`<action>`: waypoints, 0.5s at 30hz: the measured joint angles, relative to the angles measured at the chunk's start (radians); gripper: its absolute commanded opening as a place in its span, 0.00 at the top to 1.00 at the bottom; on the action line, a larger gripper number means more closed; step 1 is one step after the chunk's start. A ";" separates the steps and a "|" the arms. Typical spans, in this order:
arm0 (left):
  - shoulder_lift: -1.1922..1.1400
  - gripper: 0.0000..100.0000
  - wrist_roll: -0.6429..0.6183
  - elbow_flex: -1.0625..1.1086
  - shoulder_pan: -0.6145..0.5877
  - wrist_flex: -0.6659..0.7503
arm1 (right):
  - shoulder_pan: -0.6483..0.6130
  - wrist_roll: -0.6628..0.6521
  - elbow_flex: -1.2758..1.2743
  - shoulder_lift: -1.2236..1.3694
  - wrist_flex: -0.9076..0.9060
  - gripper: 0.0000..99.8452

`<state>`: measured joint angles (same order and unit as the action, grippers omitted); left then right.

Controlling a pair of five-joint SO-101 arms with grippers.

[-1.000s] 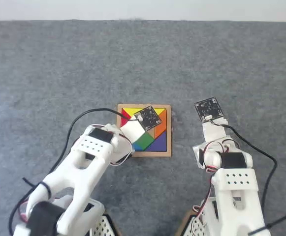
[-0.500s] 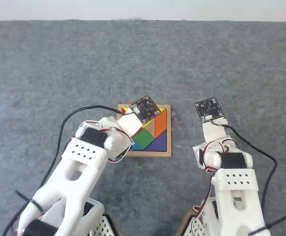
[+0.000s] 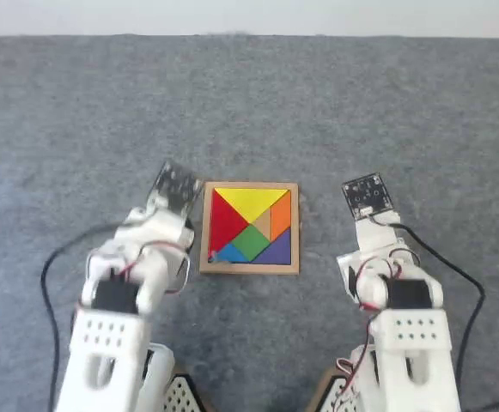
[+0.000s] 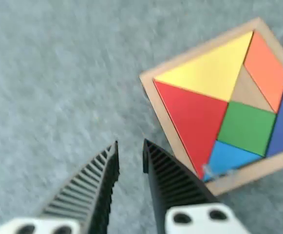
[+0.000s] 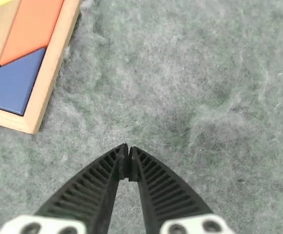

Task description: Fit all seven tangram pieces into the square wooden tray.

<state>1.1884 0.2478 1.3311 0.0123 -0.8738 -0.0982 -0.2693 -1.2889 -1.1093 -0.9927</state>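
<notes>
Item: square wooden tray [image 3: 249,268], lying flat on the grey felt table cover [image 3: 404,112], mid-table in the high view.

Contents, by the tray's own clock:
- large yellow wooden triangle [image 3: 251,202], 12 o'clock.
- large red wooden triangle [image 3: 225,225], 9 o'clock.
- green wooden square [image 3: 251,242], centre toward 6.
- small light-blue wooden triangle [image 3: 228,254], 7 o'clock.
- orange wooden piece [image 3: 282,221], 3 o'clock.
- blue-violet wooden triangle [image 3: 275,251], 5 o'clock.
- small tan triangle [image 3: 264,225], just past centre toward 2. I cannot tell whether it is an unpainted piece or bare tray floor.

All lie flush, edge to edge, inside the rim.

My left gripper [image 4: 130,146]: at the tray's 9 o'clock, over felt just beside the rim, jaws a narrow slit apart, holding nothing.

My right gripper [image 5: 129,148]: at the tray's 3 o'clock, over felt and apart from the rim, jaw tips pressed together, holding nothing.

Handling, as I judge it: the pieces are thin, stiff and light, with smooth painted faces likely to slip under my ribbed jaws. Seated flush, they offer no edge to pinch, so I would settle one by a press from above with closed tips. A loose one I would take across two opposite straight edges. The tray is light and may skate on the felt, so I would hold it by the rim.
</notes>
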 measured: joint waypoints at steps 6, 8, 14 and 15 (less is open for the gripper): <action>0.437 0.92 -0.003 0.230 -0.006 0.002 | 0.003 0.000 -0.092 -0.276 -0.031 0.99; 0.562 0.92 -0.003 0.304 0.000 0.002 | 0.000 0.000 -0.117 -0.358 -0.064 0.99; 0.600 0.92 -0.006 0.350 -0.097 0.002 | 0.000 0.000 -0.258 -0.539 -0.103 0.99; 0.600 0.92 -0.006 0.358 -0.123 0.002 | 0.000 0.000 -0.284 -0.562 -0.103 0.99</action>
<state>1.7883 0.2417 1.6886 -0.1105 -0.8723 -0.0982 -0.2693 -1.5727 -1.6709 -1.0955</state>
